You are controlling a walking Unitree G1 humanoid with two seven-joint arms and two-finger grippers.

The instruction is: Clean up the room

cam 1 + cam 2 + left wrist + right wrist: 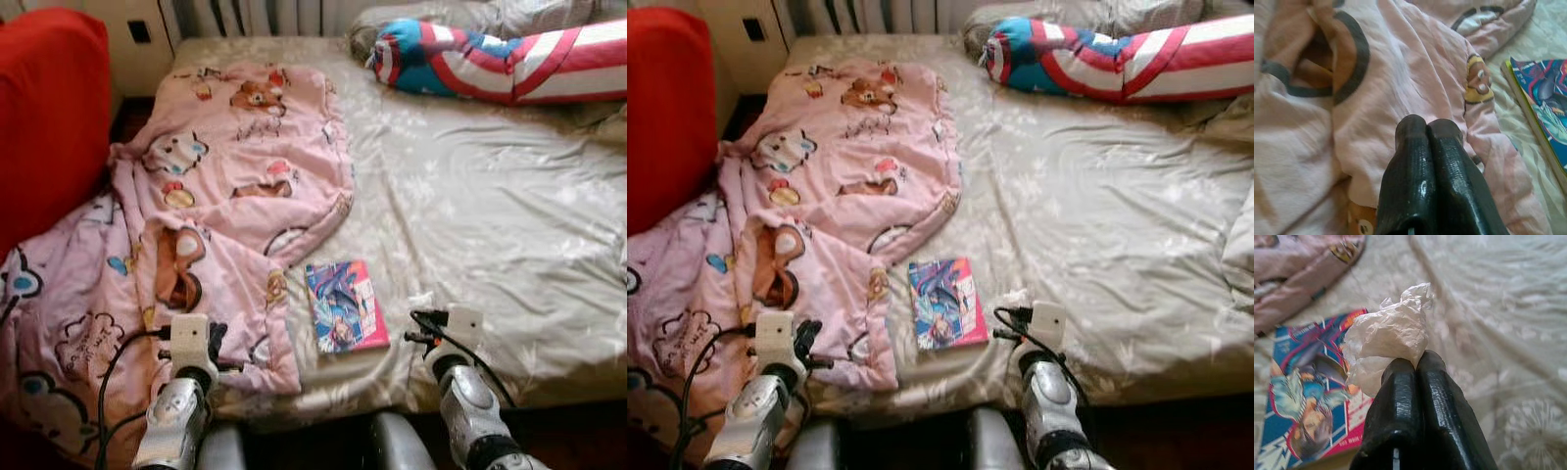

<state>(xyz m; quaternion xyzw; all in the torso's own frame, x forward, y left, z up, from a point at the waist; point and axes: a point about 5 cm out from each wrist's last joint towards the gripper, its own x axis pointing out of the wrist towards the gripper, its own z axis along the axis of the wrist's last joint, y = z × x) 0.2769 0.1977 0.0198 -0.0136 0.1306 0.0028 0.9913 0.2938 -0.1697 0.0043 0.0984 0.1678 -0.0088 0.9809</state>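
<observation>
- My right gripper [1409,363] has its jaws clamped on a crumpled tissue [1388,340], held just over the near edge of the bed [470,196]; that scrap is picked up but not yet thrown away, as I judge it.
- My left gripper [1426,128] has its jaws pressed together with nothing between them, hovering over the pink blanket [225,186].
- The blanket lies rumpled from 9 to 11 o'clock, spilling off the bed's side; it looks unfolded.
- A comic book [345,305] lies flat on the sheet at 12 o'clock, between my arms, untouched.
- A striped bolster pillow [500,59] sits at 1 o'clock by the head.
- Most tidying is left, I reckon.
</observation>
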